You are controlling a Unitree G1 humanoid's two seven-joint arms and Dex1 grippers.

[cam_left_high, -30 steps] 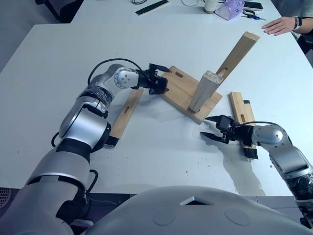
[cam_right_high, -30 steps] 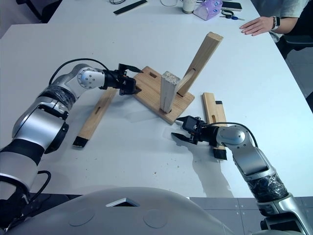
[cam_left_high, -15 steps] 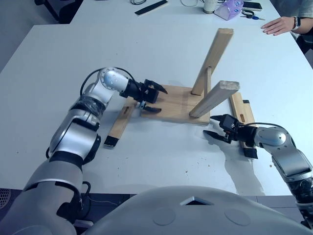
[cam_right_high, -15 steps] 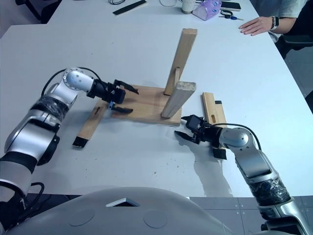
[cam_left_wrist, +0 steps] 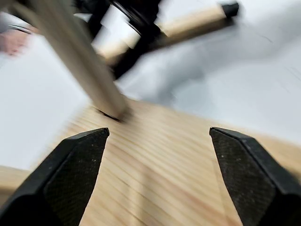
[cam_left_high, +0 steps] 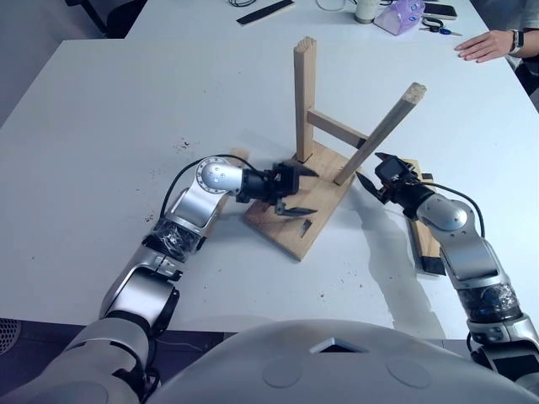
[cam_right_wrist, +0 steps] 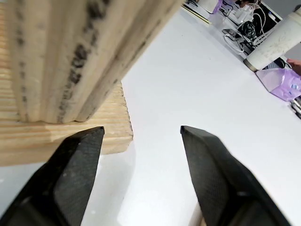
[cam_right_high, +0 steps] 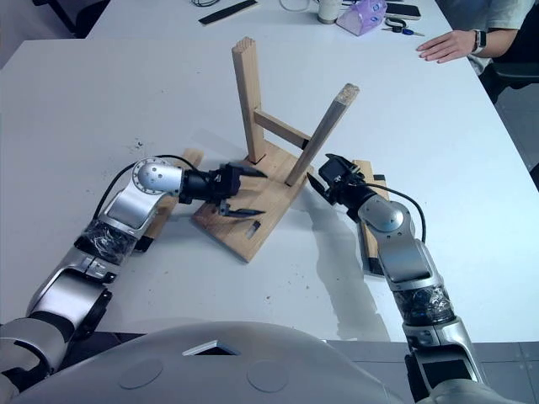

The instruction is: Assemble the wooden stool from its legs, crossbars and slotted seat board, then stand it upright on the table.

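The slotted seat board (cam_left_high: 290, 225) lies flat on the white table. One leg (cam_left_high: 304, 93) stands upright in it, a second leg (cam_left_high: 381, 133) leans outward, and a crossbar (cam_left_high: 337, 128) joins them. My left gripper (cam_left_high: 315, 194) is open, lying low over the board's top face, its fingers (cam_left_wrist: 70, 174) spread above the wood (cam_left_wrist: 155, 183). My right gripper (cam_left_high: 368, 166) is open just beside the foot of the leaning leg (cam_right_wrist: 70, 47), at the board's edge (cam_right_wrist: 61, 139). Neither gripper holds anything.
A loose leg (cam_left_high: 424, 244) lies on the table under my right forearm, another loose leg (cam_right_high: 188, 158) under my left arm. A person's hand (cam_left_high: 484, 42) rests at the far right edge. A purple pouch (cam_left_high: 396, 15), a cup and a black strip sit at the back.
The board with its legs has turned and slid toward me. My left gripper moved in over the board. My right gripper rose to the leaning leg's foot.
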